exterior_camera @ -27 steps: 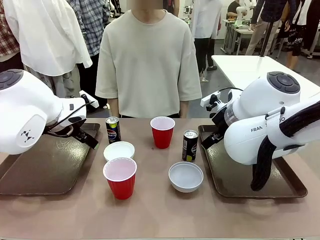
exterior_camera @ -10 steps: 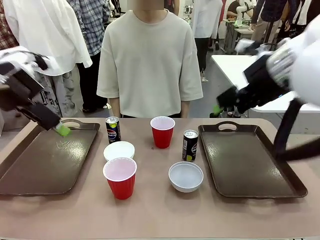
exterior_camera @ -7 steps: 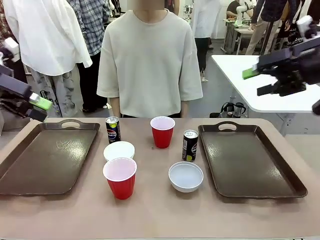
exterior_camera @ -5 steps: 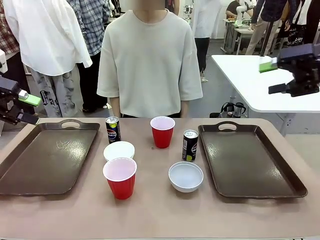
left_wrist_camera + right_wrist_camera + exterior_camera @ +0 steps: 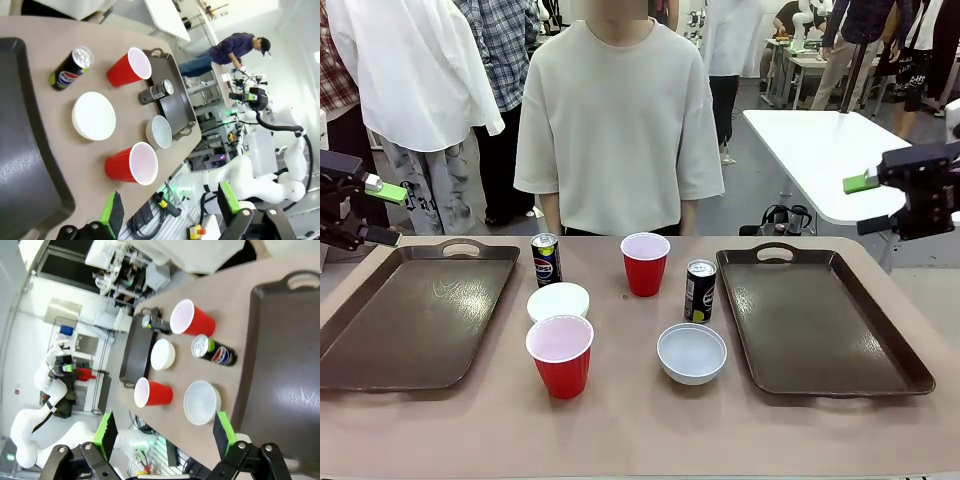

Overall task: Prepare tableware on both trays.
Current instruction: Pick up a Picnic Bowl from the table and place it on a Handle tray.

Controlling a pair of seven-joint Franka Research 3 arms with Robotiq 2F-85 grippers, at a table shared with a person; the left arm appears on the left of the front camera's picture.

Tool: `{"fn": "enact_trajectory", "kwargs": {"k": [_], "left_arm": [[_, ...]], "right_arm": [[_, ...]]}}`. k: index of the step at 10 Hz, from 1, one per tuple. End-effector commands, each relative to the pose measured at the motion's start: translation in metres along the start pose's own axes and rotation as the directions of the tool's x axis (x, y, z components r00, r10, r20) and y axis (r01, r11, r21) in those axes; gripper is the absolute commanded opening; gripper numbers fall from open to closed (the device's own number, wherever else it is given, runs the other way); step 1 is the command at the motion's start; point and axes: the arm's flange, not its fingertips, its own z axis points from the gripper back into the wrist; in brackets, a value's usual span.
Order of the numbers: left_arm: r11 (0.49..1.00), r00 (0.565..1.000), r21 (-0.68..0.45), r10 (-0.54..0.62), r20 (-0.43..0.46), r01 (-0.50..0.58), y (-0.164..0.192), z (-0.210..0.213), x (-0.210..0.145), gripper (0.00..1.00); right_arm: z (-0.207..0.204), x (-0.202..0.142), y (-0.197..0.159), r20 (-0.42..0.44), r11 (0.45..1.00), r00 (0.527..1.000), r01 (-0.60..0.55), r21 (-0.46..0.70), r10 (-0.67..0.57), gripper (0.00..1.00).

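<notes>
Six pieces of tableware, none placed yet. The left tray (image 5: 380,330) and right tray (image 5: 820,330) lie bare at either side of the table (image 5: 640,430), with everything standing on the tabletop between them.

- Far row: blue-labelled can (image 5: 546,260), far red cup (image 5: 645,263), black can (image 5: 700,291).
- Nearer: left bowl (image 5: 558,301) just in front of the blue-labelled can, near red cup (image 5: 560,355), right bowl (image 5: 692,353) near the right tray's inner rim.

My read is that the job is at its very start, with all six moves left.

The left gripper (image 5: 388,213) hovers high over the left tray's far outer corner, jaws spread, empty. It is well apart from the blue-labelled can, its nearest piece. The right gripper (image 5: 865,204) hangs high beyond the right tray's far outer corner, jaws wide, holding nothing. It is well apart from the black can and the right bowl.
</notes>
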Motion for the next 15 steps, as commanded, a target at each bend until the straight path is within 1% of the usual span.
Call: {"fn": "enact_trajectory", "kwargs": {"k": [1, 2, 3, 4, 12, 13, 14, 15], "left_arm": [[0.999, 0.999, -0.001, -0.038, 0.031, 0.038, -0.006, 0.001, -0.010, 1.00], [0.999, 0.999, 0.017, -0.046, 0.020, 0.046, -0.006, 0.003, -0.010, 1.00], [0.993, 0.996, 0.084, -0.087, 0.004, 0.086, -0.013, -0.002, -0.013, 1.00], [1.000, 1.000, 0.015, -0.017, 0.012, 0.017, -0.008, 0.003, -0.003, 1.00], [1.000, 1.000, 0.015, -0.017, 0.012, 0.017, -0.008, 0.003, -0.003, 1.00], [1.000, 1.000, 0.015, -0.017, 0.012, 0.017, -0.008, 0.003, -0.003, 1.00], [1.000, 1.000, 0.015, -0.017, 0.012, 0.017, -0.008, 0.003, -0.003, 1.00], [1.000, 1.000, 0.015, -0.017, 0.012, 0.017, -0.008, 0.003, -0.003, 1.00]], "right_arm": [[-0.037, -0.105, -0.031, -0.027, 1.000, 1.000, 0.010, 0.013, -0.010, 1.00], [-0.037, -0.108, -0.031, -0.022, 1.000, 1.000, 0.005, 0.012, -0.005, 1.00], [-0.037, -0.110, -0.028, -0.003, 0.997, 1.000, -0.008, -0.080, 0.008, 1.00], [-0.014, -0.002, -0.018, -0.044, 1.000, 0.999, 0.027, 0.007, -0.026, 1.00], [-0.014, -0.002, -0.018, -0.044, 1.000, 0.999, 0.027, 0.007, -0.026, 1.00], [-0.010, -0.005, -0.015, -0.051, 0.999, 0.998, 0.043, -0.020, -0.044, 1.00], [-0.044, 0.006, 0.007, -0.142, 0.984, 0.988, 0.041, -0.173, -0.066, 1.00], [-0.077, 0.017, 0.028, -0.196, 0.955, 0.975, 0.047, -0.293, -0.108, 1.00]]}}
